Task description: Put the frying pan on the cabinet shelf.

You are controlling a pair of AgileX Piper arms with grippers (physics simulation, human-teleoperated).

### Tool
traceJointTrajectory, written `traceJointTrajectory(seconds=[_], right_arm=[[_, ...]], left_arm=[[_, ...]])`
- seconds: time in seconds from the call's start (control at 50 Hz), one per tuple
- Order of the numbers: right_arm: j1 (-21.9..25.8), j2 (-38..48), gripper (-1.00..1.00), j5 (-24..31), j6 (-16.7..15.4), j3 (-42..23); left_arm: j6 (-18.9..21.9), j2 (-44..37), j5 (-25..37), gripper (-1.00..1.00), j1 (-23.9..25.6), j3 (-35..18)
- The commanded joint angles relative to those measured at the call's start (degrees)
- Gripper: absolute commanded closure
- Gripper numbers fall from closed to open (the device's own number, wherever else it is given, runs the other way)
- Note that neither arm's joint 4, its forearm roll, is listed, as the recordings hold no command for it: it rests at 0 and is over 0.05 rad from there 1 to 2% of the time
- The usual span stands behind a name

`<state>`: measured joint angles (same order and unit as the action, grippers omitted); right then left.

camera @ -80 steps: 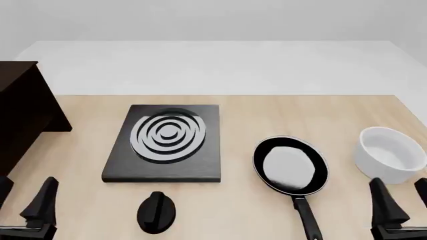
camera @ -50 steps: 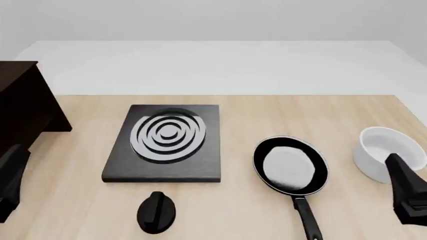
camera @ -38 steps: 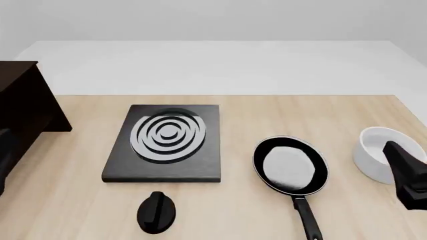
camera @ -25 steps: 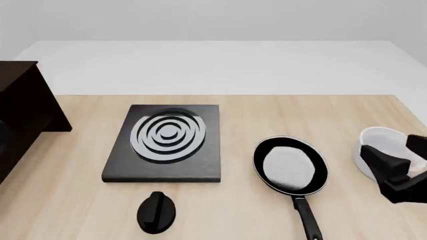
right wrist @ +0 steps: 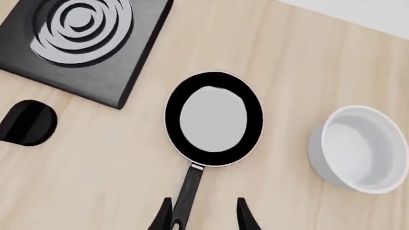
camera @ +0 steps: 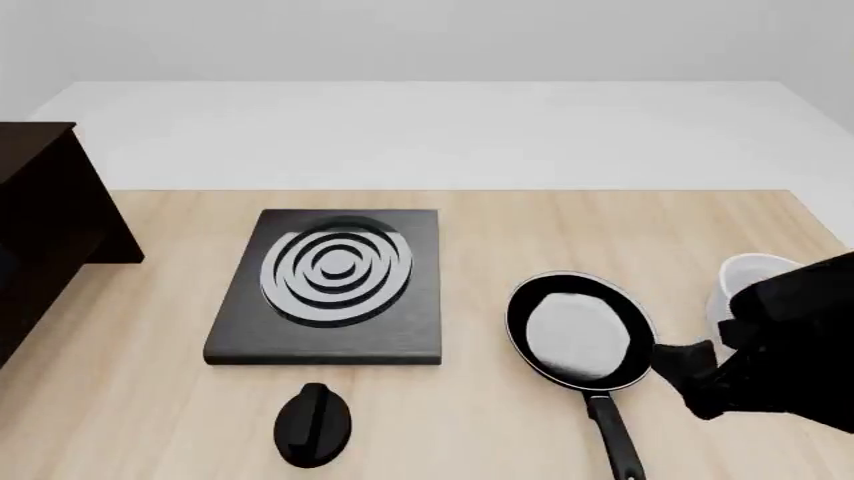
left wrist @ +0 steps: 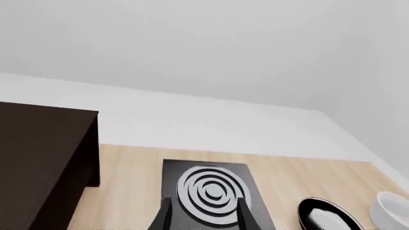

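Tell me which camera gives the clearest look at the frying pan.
The right wrist view: the frying pan shows whole from above, pale inside, black rim, and its handle running down between the right claw fingers. The front view shows the pan too, but the right arm crowds its edge. The left wrist view catches only part of it at the frame's edge.

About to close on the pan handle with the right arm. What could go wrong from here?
1. The right gripper straddles the frying pan handle; lifted from there, the pan may tip or twist.
2. The white bowl sits close beside the pan; a swing could knock it.
3. The cabinet is far left, past the stove plate: a long carry.
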<state>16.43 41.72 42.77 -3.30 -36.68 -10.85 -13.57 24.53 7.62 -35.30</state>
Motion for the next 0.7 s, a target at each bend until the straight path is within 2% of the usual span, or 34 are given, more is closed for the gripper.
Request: traceJointTrajectory(seconds=[0.02,0.22,0.44,0.7], right_arm=[[-0.19,4.45,-1.00,1.50,-0.72,0.53],[2.49,6.43,-1.00,-1.04,1.87,3.46],[3.44,9.04,-1.00,-3.20,2.27,4.56],[5.82,13.34,-1.00,-10.90,4.68,10.25]], left_arm=[[-1.38,-0.02,-0.61,-1.00,0.94,1.53],[-1.55,-0.35,-0.33,-1.00,1.99,1.55],[-1.82,-0.43,-0.06,-1.00,2.29,1.25],[-1.33,-0.40,-0.65,-1.00,2.06,2.08]])
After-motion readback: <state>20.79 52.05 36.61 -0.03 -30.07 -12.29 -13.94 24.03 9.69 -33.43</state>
